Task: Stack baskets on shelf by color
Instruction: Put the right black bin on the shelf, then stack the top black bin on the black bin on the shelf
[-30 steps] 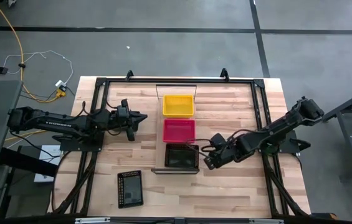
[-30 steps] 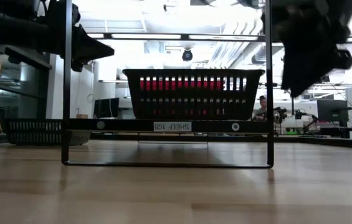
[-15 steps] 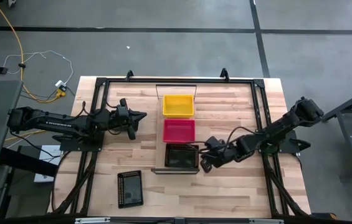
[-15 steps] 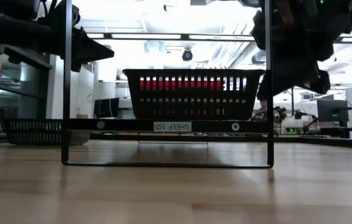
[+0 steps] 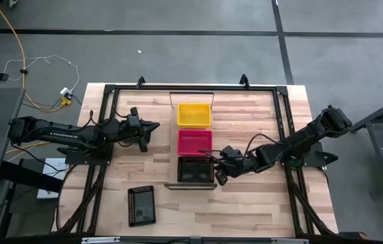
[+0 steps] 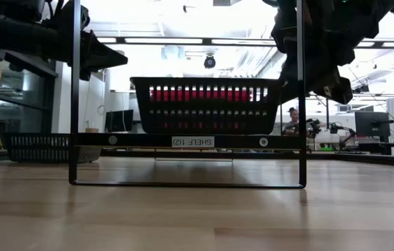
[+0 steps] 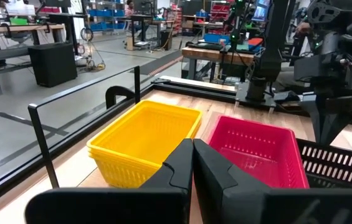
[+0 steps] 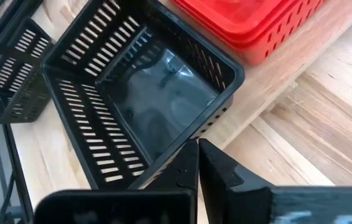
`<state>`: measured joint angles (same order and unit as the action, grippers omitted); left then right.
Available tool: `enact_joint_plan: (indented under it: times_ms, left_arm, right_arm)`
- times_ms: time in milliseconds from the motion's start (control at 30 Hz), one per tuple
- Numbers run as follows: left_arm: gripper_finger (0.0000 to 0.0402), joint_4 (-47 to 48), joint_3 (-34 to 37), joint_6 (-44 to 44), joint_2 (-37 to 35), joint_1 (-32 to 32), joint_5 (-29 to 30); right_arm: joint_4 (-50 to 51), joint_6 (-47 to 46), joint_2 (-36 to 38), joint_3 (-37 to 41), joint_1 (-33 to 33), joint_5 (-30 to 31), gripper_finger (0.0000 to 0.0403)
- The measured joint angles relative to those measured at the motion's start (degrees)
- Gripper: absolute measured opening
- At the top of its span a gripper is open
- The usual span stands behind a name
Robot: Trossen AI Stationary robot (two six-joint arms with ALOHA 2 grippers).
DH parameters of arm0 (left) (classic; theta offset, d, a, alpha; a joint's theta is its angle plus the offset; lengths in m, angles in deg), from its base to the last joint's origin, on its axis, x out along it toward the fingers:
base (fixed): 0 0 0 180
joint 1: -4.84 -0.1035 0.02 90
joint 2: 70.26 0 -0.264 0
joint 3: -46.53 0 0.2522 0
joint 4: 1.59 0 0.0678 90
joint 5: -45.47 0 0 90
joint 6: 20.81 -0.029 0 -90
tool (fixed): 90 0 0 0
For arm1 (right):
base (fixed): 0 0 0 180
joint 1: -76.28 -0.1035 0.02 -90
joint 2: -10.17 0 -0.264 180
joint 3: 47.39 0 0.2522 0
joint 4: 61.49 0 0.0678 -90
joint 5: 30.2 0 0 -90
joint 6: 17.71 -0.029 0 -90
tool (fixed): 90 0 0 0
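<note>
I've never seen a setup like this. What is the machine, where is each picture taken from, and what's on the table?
Two dark robot arms work at a wooden table. One camera looks straight down, one sits at tabletop level, and one rides on each wrist. On the shelf stand a yellow basket stack, a red-pink basket stack and a black basket. Another black basket lies apart on the table. The right claw, shut, is at the shelf's black basket's edge; whether it grips the rim is unclear. The left claw, shut, waits away from the baskets.

The left gripper (image 5: 154, 126) is closed with its arm extended level; the right gripper (image 5: 219, 177) is closed, arm reaching inward.
</note>
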<state>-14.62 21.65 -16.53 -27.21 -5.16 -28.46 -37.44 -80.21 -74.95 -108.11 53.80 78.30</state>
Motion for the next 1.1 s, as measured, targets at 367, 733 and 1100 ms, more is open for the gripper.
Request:
enact_joint_plan:
  times_ms: [367,733,1100]
  left_arm:
    - [0.0000,1.2,0.0,-2.1,0.0,0.0,0.0]
    - [0.0011,11.5,-5.5,-0.9,0.0,0.0,9.8]
    - [0.0082,39.3,-14.2,9.5,0.0,0.0,14.8]
  right_arm:
    - [8.1,5.7,2.5,0.0,-0.1,1.9,0.0000]
    - [40.9,-1.9,14.2,-0.1,-2.8,18.9,0.0000]
    - [40.6,4.0,15.5,0.0,0.5,21.5,0.0000]
